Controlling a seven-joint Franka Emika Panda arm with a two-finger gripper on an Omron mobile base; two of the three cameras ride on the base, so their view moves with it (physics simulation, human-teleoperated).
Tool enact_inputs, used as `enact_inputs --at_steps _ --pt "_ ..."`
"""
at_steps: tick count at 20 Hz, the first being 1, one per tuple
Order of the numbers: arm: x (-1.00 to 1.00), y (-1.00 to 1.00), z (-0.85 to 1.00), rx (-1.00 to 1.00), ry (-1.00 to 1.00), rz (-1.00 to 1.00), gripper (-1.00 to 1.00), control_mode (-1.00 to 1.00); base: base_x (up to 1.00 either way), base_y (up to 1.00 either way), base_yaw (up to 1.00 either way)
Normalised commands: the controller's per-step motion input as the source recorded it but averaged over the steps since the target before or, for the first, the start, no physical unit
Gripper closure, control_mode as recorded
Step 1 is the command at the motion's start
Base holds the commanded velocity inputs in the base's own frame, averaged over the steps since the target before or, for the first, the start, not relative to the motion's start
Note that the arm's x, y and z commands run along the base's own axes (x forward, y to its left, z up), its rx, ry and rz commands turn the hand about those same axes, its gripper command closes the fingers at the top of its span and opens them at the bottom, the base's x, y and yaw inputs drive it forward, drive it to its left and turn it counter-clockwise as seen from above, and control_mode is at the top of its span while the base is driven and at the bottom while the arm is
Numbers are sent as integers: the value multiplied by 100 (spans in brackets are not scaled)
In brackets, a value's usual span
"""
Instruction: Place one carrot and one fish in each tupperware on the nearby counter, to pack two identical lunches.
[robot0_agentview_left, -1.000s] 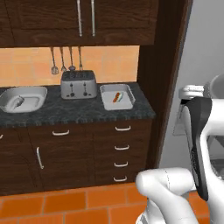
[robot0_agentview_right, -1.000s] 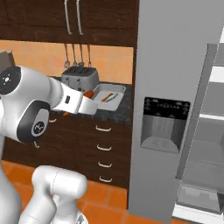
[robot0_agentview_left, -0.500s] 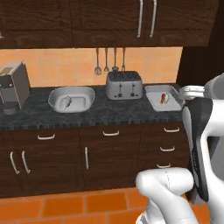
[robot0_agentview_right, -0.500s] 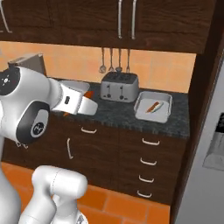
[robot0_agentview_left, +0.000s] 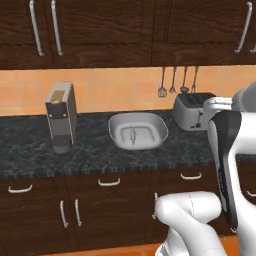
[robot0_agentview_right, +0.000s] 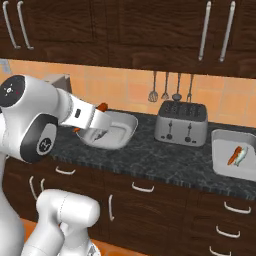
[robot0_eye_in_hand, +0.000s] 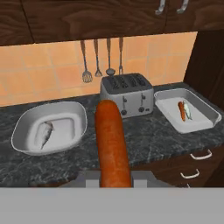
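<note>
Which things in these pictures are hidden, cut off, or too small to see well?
- Pincer: in the hand view the held carrot covers its fingertips.
- Rectangular tupperware: cut off by the right edge in the right base view.
- Oval tupperware: partly behind the arm in the right base view.
- Fish in the oval tupperware: too small to make out in the left base view.
- Toaster: right side hidden by the arm in the left base view.

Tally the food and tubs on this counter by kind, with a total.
Carrots: 2, one in the tool, one in the rectangular tub
Fish: 2, one in the oval tub, one in the rectangular tub
Tubs: 2, oval and rectangular
Total: 6
</note>
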Motion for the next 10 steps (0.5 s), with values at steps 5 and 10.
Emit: enact_inputs --at_steps 5,10 --pt "0 0 0 0 0 0 100 100 68 92 -7" --pt "2 0 -13 1 4 0 100 -100 61 44 -5"
